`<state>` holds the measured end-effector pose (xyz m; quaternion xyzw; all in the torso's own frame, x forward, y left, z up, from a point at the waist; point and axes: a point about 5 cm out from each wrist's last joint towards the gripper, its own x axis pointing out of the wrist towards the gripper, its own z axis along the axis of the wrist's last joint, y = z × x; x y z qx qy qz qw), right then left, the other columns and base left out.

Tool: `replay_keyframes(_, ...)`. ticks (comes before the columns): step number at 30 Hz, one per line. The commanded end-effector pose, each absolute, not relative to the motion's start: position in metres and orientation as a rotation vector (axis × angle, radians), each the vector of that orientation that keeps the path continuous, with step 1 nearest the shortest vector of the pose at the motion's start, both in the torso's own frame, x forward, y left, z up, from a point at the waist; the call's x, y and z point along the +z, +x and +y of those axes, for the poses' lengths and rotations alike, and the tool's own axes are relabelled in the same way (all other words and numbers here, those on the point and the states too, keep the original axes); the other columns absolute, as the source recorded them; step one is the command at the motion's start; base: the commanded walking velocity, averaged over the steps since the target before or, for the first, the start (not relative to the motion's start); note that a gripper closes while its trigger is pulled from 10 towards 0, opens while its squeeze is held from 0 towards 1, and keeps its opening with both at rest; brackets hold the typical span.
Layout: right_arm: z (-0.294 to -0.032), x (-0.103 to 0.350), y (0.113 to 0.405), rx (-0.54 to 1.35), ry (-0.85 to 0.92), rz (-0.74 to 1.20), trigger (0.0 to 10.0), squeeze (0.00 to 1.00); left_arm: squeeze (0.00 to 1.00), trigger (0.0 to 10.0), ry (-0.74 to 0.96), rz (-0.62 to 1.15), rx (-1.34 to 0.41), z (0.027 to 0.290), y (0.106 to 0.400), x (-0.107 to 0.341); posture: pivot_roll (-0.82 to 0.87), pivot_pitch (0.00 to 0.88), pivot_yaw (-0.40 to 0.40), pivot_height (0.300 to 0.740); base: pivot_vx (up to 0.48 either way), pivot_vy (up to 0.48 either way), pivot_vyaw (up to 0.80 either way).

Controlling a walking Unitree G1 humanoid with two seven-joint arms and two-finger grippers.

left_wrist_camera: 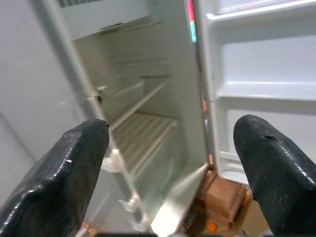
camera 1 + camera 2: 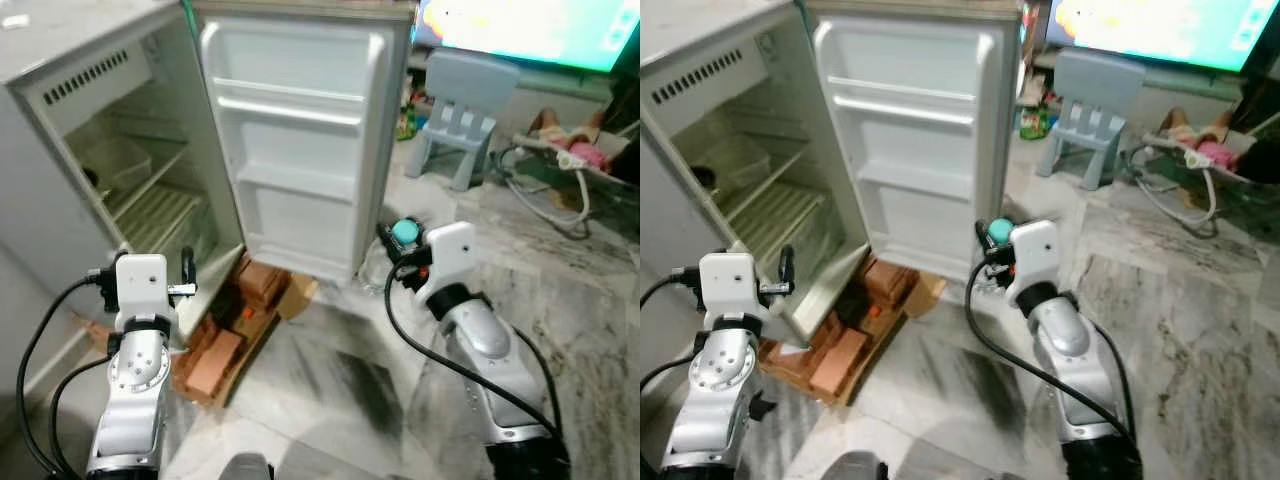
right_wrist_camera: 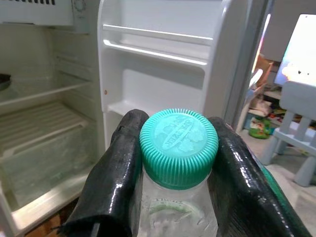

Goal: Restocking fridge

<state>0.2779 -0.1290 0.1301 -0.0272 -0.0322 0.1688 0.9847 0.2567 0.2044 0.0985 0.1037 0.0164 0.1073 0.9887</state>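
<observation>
A small white fridge (image 2: 60, 60) stands open, its door (image 2: 300, 150) swung wide with bare door shelves. Inside are a wire shelf (image 2: 150, 215) and a clear drawer. My right gripper (image 3: 177, 163) is shut on a clear bottle with a teal cap (image 3: 178, 145); the same bottle (image 2: 404, 233) hangs in front of the door's lower right corner. My left gripper (image 1: 173, 173) is open and holds nothing, facing the fridge's interior from near the lower front edge of the cabinet (image 2: 160, 280).
Cardboard boxes (image 2: 240, 320) lie on the floor under the fridge door. A pale blue child's chair (image 2: 460, 110) stands behind to the right, with cables (image 2: 545, 200) and a small child in a low bouncer seat on the marble floor. A bright screen (image 2: 520, 25) is at the back.
</observation>
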Motion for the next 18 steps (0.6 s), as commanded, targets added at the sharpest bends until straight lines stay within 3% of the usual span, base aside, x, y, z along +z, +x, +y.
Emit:
replay_keyframes(1,-0.116,0.143,0.28,0.376,-0.045,-0.127,10.0,0.0,0.0,10.0,0.22,0.022,0.222,0.21,0.256,0.1,0.12,0.0,-0.022,0.74,0.0,0.465,0.0)
replay_keyframes(9,-0.121,0.14,0.282,0.339,-0.059,-0.107,10.0,0.0,0.0,10.0,0.194,-0.014,0.106,0.198,0.256,0.106,0.11,0.0,-0.022,0.74,0.0,0.0,0.0)
replay_keyframes(18,-0.122,0.138,0.283,0.329,-0.062,-0.096,10.0,0.0,0.0,10.0,0.185,-0.039,0.048,0.191,0.257,0.109,0.11,0.001,-0.023,0.74,0.424,0.0,0.0)
